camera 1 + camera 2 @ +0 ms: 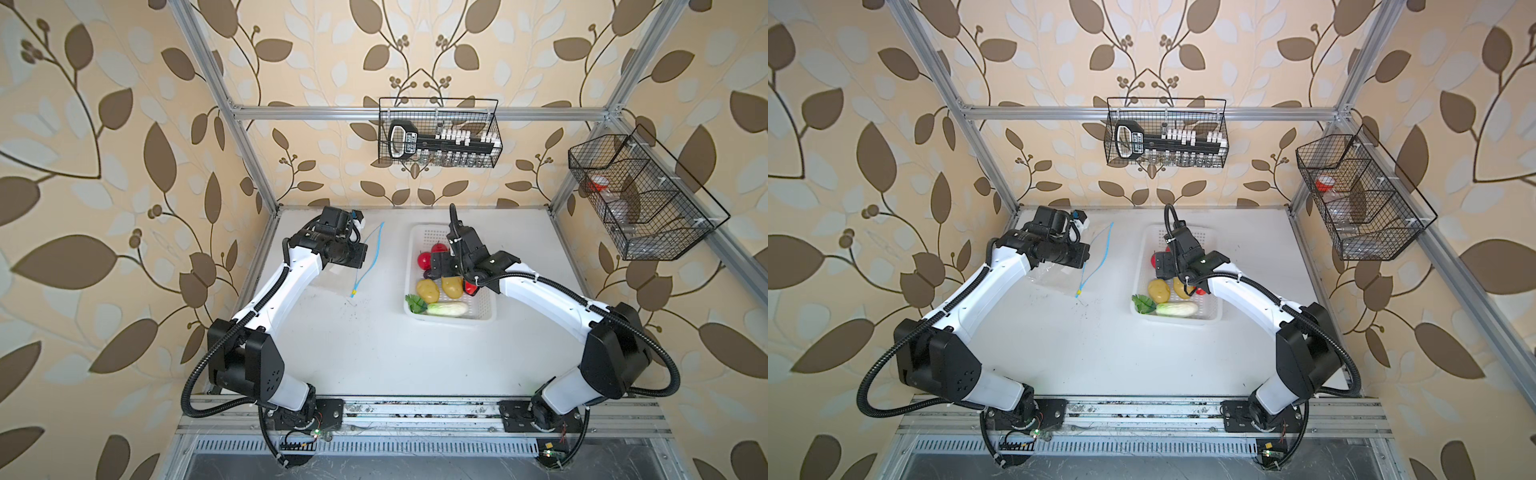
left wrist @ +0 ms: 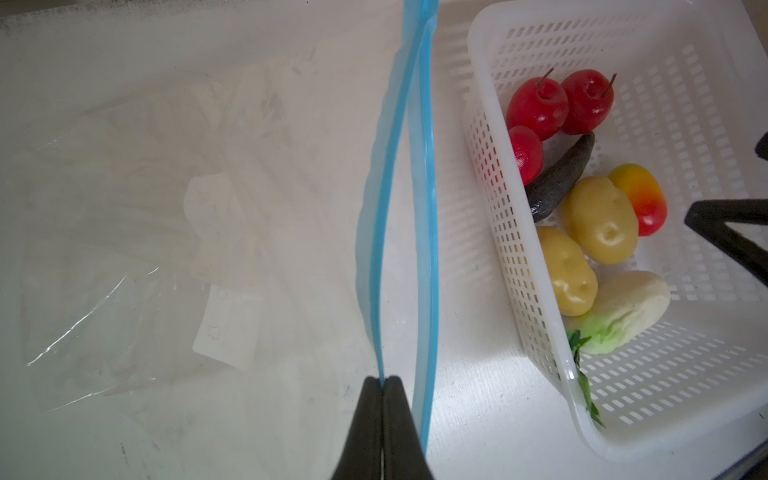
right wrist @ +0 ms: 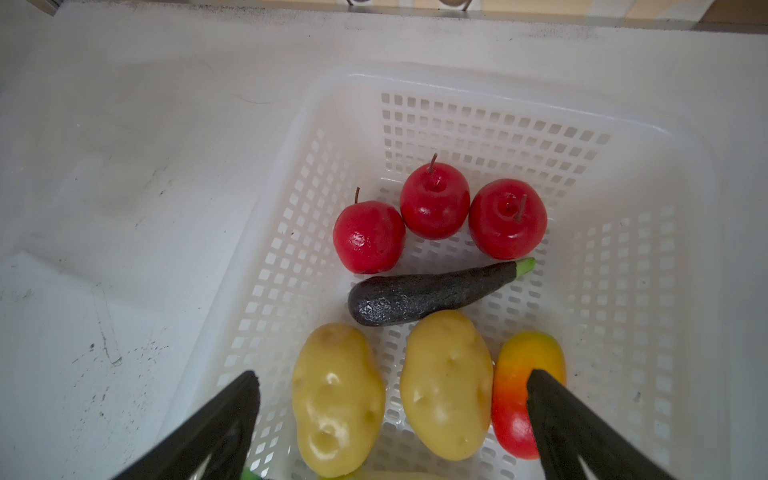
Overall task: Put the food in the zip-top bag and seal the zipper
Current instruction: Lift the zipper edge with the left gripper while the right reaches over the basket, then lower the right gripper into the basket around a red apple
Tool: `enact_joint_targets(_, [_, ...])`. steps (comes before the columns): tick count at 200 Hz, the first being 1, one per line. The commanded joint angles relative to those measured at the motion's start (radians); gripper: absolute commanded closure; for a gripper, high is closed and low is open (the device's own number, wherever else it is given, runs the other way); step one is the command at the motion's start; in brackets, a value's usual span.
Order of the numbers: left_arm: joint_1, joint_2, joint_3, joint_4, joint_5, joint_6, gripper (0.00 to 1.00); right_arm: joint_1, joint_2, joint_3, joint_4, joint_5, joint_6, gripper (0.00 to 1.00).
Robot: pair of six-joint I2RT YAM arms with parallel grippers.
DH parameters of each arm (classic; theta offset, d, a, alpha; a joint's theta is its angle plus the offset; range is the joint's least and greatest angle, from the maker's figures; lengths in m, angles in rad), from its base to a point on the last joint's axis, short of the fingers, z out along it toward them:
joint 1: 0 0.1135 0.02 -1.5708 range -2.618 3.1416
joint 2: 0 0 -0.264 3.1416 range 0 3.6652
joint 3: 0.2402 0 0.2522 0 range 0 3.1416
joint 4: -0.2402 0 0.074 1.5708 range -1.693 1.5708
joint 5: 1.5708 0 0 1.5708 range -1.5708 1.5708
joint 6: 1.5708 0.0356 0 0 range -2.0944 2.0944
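Between the tightly closed left fingers [image 2: 370, 419] sits one lip of the blue zipper [image 2: 384, 232]. The other lip bows away, so the bag [image 2: 124, 257] gapes. Its clear, crinkly film is hard to make out on the white table [image 2: 478, 395]. Spread wide and empty, the right fingers [image 3: 224, 424] hang over the perforated plastic basket [image 3: 291, 232]. Glossy apples [image 3: 434, 201] and a matte eggplant [image 3: 428, 293] lie ahead of them, dimpled potatoes [image 3: 336, 399] between them, and a red-yellow fruit [image 3: 511, 399] partly behind one. Only the right wrist view cuts the cabbage [image 2: 623, 307] off. The right arm [image 1: 540, 291] largely covers the eggplant in both top views.
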Motion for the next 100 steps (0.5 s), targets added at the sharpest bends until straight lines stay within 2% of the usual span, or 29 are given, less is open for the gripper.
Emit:
enact_joint_targets(1, [0.025,-0.066,-0.046,0.055,0.066,-0.032,1.0,-0.013,0.03,0.043,-0.01,-0.033,-0.044,0.01])
enact_joint_targets(33, [0.084,-0.09,-0.153,0.142,0.201,-0.093,1.0,-0.031,0.074,0.067,-0.016,-0.056,-0.059,0.02])
enact_joint_targets(100, [0.111,-0.096,-0.163,0.15,0.161,-0.097,1.0,-0.045,0.169,0.103,0.023,-0.108,-0.048,0.09])
